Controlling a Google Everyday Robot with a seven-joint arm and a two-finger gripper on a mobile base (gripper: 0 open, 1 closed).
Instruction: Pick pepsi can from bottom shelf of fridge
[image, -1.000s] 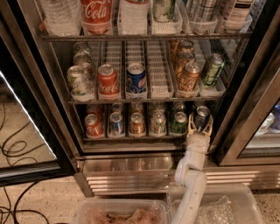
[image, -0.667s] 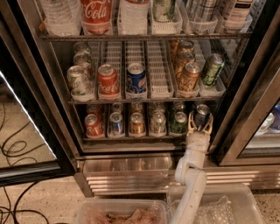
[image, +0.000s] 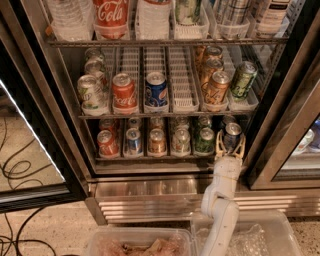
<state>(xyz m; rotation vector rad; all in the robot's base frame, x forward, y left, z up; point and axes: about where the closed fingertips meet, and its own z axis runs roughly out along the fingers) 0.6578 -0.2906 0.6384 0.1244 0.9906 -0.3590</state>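
The fridge (image: 282, 120) stands with its door open. Along the front of its bottom shelf (image: 150, 157) runs a row of cans. The pepsi can (image: 232, 133), dark navy with a silver top, is the rightmost of them. My gripper (image: 230, 146) reaches up from the white arm (image: 220, 200) to the front of this can. It is closed, with one pale finger on each side of the can's lower half. A green can (image: 205, 140) stands just left of the pepsi can.
A red can (image: 107, 142), a blue one (image: 133, 140) and an orange one (image: 157, 141) fill the lanes further left. The middle shelf holds a brighter blue can (image: 156, 90). The glass door (image: 30, 165) swings out at left. Clear plastic bins (image: 140, 245) sit below.
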